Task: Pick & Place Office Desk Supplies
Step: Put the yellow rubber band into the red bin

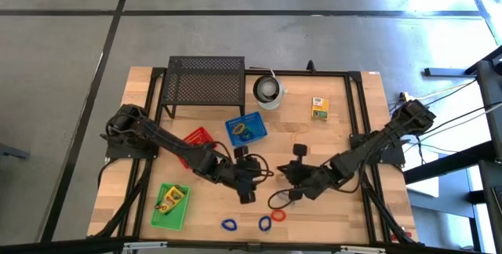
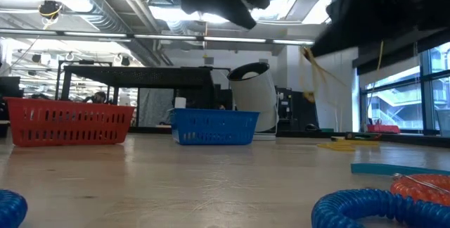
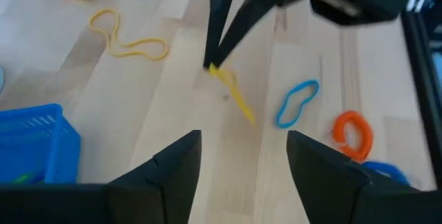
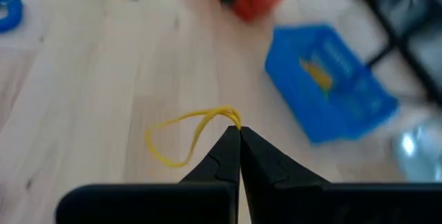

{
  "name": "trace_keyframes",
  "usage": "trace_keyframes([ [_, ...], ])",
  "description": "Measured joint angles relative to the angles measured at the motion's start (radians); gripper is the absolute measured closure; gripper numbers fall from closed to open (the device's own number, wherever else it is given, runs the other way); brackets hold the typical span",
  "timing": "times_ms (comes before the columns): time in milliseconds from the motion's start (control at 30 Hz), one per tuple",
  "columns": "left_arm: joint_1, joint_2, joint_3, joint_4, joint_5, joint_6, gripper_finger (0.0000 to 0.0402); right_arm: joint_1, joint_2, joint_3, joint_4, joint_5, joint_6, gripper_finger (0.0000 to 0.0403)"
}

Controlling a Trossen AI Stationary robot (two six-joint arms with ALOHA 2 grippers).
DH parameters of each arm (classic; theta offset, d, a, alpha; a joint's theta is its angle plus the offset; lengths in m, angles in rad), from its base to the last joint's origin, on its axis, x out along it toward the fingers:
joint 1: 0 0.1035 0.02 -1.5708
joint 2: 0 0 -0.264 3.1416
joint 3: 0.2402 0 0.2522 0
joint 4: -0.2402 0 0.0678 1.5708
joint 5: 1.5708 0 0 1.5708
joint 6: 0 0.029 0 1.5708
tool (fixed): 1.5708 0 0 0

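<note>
One yellow rubber band point(image 4: 190, 135) is the thing in hand: my right gripper point(image 4: 239, 135) is pinched shut on one end of it, and the loop trails off the tips just above the bare wood near the middle of the table point(image 1: 345, 128). My left gripper point(image 3: 242, 156) faces it from close by, fingers spread wide and holding nothing, looking straight at the pinched band. I judge this to be the carry step, with the band lifted and not yet placed. Next I need to pass it to my left gripper, then swing it to a basket, most likely the blue basket point(image 1: 246, 128) beyond my left arm or the red basket point(image 1: 196, 139) beside it, and open over it. Other loops wait: two blue loops point(image 3: 298, 102) and an orange loop point(image 3: 352, 133) at the near edge, another yellow band point(image 3: 128, 36) farther off.
</note>
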Motion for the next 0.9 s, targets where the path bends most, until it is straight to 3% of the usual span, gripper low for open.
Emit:
trace_keyframes([
  [200, -0.011, 0.0, 0.0, 0.052, -0.051, -0.01, 0.0194, -0.018, 0.0, 0.0, 0.19, -0.044, -0.32, 0.0395],
  [433, -0.01, 0.011, 0.0, 0.072, -0.044, -0.036, 0.0195, -0.028, 0.0, 0.0, 0.317, -0.079, -0.542, 0.0395],
  [600, -0.011, 0.027, -0.002, 0.089, -0.037, -0.047, 0.0196, -0.034, 0.0, 0.0, 0.338, -0.079, -0.634, 0.0395],
  [733, -0.011, 0.038, -0.001, 0.096, -0.089, -0.078, 0.0202, -0.037, -0.001, 0.0, 0.342, -0.098, -0.672, 0.0395],
  [900, -0.01, 0.041, -0.001, 0.101, -0.116, -0.072, 0.0247, -0.043, -0.001, 0.001, 0.343, -0.098, -0.697, 0.0395],
])
